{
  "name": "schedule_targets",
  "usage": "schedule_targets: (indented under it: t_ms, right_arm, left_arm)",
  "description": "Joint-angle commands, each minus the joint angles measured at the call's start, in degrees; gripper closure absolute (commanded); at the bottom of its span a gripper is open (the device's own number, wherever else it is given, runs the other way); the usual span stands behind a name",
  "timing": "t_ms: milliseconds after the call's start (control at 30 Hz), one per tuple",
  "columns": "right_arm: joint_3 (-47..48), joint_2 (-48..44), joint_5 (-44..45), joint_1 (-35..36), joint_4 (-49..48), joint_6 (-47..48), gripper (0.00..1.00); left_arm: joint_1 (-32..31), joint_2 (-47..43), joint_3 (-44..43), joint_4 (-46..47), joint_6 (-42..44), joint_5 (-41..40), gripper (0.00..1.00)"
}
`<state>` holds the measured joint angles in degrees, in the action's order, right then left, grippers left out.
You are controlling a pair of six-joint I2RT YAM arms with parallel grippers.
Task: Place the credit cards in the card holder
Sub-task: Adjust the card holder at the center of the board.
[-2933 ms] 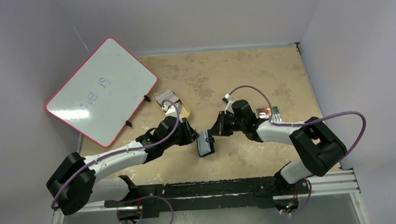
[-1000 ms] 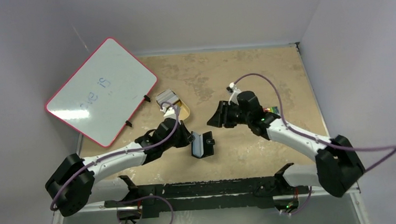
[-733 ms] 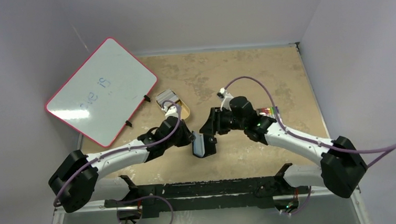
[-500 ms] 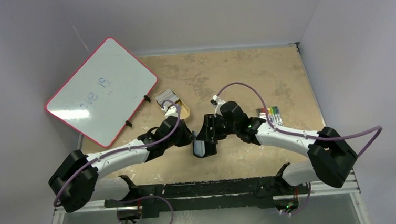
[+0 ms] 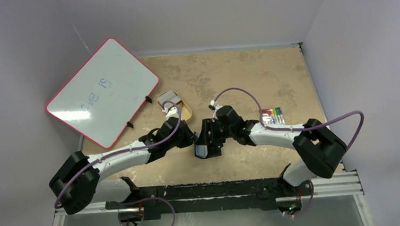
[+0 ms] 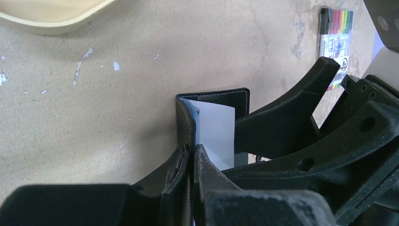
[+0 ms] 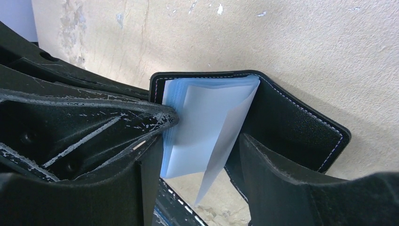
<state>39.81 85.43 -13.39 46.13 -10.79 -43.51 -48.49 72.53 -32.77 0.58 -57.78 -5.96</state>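
The card holder [image 5: 206,146], a black bifold wallet, stands opened on its edge above the table in the middle. My left gripper [image 6: 190,157] is shut on its left black cover [image 6: 184,117]. My right gripper [image 7: 202,183] is open at the holder from the other side. Its fingers [image 7: 263,174] straddle the pale blue inner sleeves [image 7: 207,122], and the right cover flap [image 7: 296,120] lies behind its right finger. From above, both grippers meet at the holder, left gripper [image 5: 194,141] and right gripper [image 5: 211,136]. The credit cards are out of view.
A beige oval tray [image 5: 185,112] with grey items in it lies just behind the left arm. A multicoloured striped item [image 5: 272,113] lies just behind the right arm. A red-framed whiteboard [image 5: 103,90] leans at the back left. Walls close in on both sides.
My right gripper has shifted a little at the card holder, and its jaws have widened around the inner sleeves. The left gripper kept its grip on the holder.
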Motion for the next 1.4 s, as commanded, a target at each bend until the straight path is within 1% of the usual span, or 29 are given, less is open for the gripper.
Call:
schedule_targets:
  t_ms: [0, 100, 233, 333, 500, 533, 600, 800, 833, 867, 900, 933, 1000, 1067, 1200, 1367]
  right_arm:
    - [-0.48, 0.58, 1.15, 0.39, -1.71, -0.57, 0.39]
    - [-0.58, 0.98, 3.05, 0.41, -0.08, -0.43, 0.44]
    - [-0.57, 0.65, 5.55, 0.45, 2.25, 0.04, 0.49]
    - [-0.77, -0.55, 6.66, 0.45, 2.95, 0.26, 0.52]
    - [-0.75, -2.26, 7.51, 0.44, 3.69, 0.49, 0.52]
    - [-0.72, -2.28, 7.76, 0.45, 3.88, 0.57, 0.49]
    - [-0.54, -2.08, 7.91, 0.45, 4.23, 0.79, 0.48]
    - [0.46, -3.08, 9.81, 0.42, 7.03, 0.97, 0.49]
    - [0.52, -3.42, 10.33, 0.45, 7.53, 1.04, 0.5]
    - [0.56, -3.77, 10.76, 0.45, 8.12, 1.17, 0.5]
    - [0.63, -4.07, 11.16, 0.43, 8.56, 1.31, 0.5]
    - [0.58, -4.31, 11.52, 0.44, 9.04, 1.33, 0.5]
    - [0.35, -4.57, 11.64, 0.41, 9.3, 1.5, 0.52]
    - [0.32, -4.57, 11.63, 0.41, 9.32, 1.5, 0.53]
    - [0.79, -5.01, 12.95, 0.39, 10.68, 1.49, 0.53]
    - [1.55, -6.33, 15.05, 0.45, 14.74, 1.43, 0.52]
  left_arm:
    - [0.19, -1.03, 0.25, 4.12, -1.57, 0.92, 0.94]
    - [0.15, -0.85, 0.32, 3.25, -1.23, 0.52, 0.92]
    - [0.16, -0.66, 0.28, 2.58, -0.76, 0.19, 0.98]
    - [0.15, -0.79, 0.21, 2.02, -0.46, -0.31, 0.97]
    - [0.15, -0.98, -0.07, 1.31, 0.1, -0.29, 0.96]
    - [0.17, -1.03, -0.14, 1.4, 0.37, -0.14, 0.96]
    - [0.15, -1.17, -0.23, 1.44, 0.46, -0.04, 1.0]
    - [0.11, -1.28, -0.27, 0.71, 0.97, -0.45, 1.0]
    - [0.14, -1.28, -0.32, 0.49, 1.0, -0.51, 0.96]
    - [0.15, -1.19, -0.35, 0.25, 1.0, -0.6, 0.87]
    - [0.15, -1.18, -0.36, 0.21, 1.12, -0.52, 0.83]
    - [0.19, -1.23, -0.42, 0.31, 1.28, -0.39, 0.82]
    - [0.15, -1.13, -0.24, 0.45, 1.33, -0.5, 0.94]
    - [0.15, -1.02, -0.19, 0.43, 1.44, -0.8, 1.0]
    - [0.16, -0.82, -0.1, 0.31, 1.74, -0.9, 1.0]
    - [0.17, -0.9, -0.01, -0.17, 2.13, -1.27, 1.0]
